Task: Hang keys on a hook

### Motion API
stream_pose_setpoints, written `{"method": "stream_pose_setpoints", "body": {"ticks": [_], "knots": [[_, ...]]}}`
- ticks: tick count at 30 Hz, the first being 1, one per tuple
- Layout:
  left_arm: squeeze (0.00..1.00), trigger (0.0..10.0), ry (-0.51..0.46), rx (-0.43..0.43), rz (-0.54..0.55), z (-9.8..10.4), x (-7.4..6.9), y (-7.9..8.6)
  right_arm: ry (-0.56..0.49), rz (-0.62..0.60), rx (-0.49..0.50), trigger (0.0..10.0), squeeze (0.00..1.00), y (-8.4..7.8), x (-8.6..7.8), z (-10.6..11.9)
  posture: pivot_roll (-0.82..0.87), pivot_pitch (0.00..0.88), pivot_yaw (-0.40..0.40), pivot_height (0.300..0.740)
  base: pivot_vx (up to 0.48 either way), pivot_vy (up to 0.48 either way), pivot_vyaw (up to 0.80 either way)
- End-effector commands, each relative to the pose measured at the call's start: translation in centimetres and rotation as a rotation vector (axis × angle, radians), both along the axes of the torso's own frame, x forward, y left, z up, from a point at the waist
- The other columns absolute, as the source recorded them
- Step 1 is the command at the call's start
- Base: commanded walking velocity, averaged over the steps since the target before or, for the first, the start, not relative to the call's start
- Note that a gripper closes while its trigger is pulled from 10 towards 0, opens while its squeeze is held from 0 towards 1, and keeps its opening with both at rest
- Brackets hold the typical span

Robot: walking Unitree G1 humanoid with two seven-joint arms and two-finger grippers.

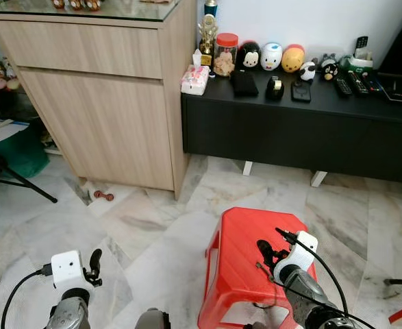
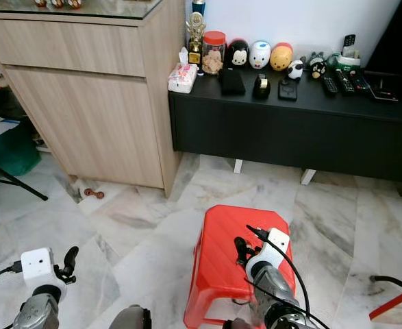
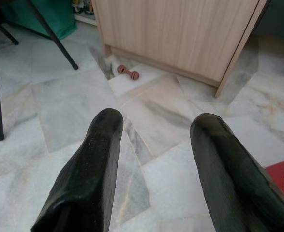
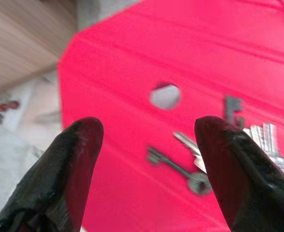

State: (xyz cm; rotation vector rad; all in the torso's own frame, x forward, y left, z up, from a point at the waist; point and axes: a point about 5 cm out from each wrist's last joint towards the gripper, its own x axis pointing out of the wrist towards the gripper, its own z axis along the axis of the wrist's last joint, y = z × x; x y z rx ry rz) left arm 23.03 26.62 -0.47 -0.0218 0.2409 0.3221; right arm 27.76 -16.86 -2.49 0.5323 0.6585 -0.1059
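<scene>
The keys (image 4: 200,164) lie flat on the red stool (image 1: 236,255) at lower centre of the head views, near its central hole; the right gripper (image 4: 149,166) hovers over them, fingers spread and empty; the left gripper (image 3: 156,159) hangs above the marble floor (image 1: 153,226) at lower left, fingers also spread. Risks, as I judge them: flat keys on slick plastic may skid from a closing pinch; a thin blade could slip free; no hook is visible, so hanging means searching.
</scene>
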Motion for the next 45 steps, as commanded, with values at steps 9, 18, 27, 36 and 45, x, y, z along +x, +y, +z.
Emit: {"method": "stream_pose_setpoints", "body": {"ticks": [9, 18, 27, 36, 45], "knots": [[0.00, 10.0, -0.010, 0.021, -0.011, -0.1, -1.1, -0.1, 0.130, 0.040, 0.044, 10.0, 0.00, 1.6, -0.7, -0.8, 0.13, 0.170, -0.090, 0.655, 0.000, 0.000, 0.00], [0.00, 10.0, 0.002, 0.022, -0.014, -0.4, -1.8, -0.5, 0.172, -0.015, 0.110, 10.0, 0.00, 1.2, -1.1, -1.0, 0.13, 0.180, -0.098, 0.655, 0.000, 0.000, 0.00], [0.00, 10.0, 0.010, 0.024, -0.006, -0.4, -2.1, -0.3, 0.174, -0.050, 0.121, 10.0, 0.00, 0.9, -0.8, -0.8, 0.13, 0.188, -0.103, 0.655, 0.000, 0.000, 0.00], [0.00, 10.0, 0.012, 0.033, 0.004, -0.4, -2.7, -0.3, 0.167, -0.078, 0.103, 10.0, 0.00, 0.7, -1.0, -0.9, 0.13, 0.222, -0.110, 0.655, 0.000, 0.000, 0.00], [0.00, 10.0, 0.016, 0.037, -0.001, -0.4, -3.0, -0.5, 0.158, -0.077, 0.089, 2.8, 0.00, 0.8, -0.5, -0.6, 0.13, 0.241, -0.112, 0.655, 0.000, 0.000, 0.00]]}}
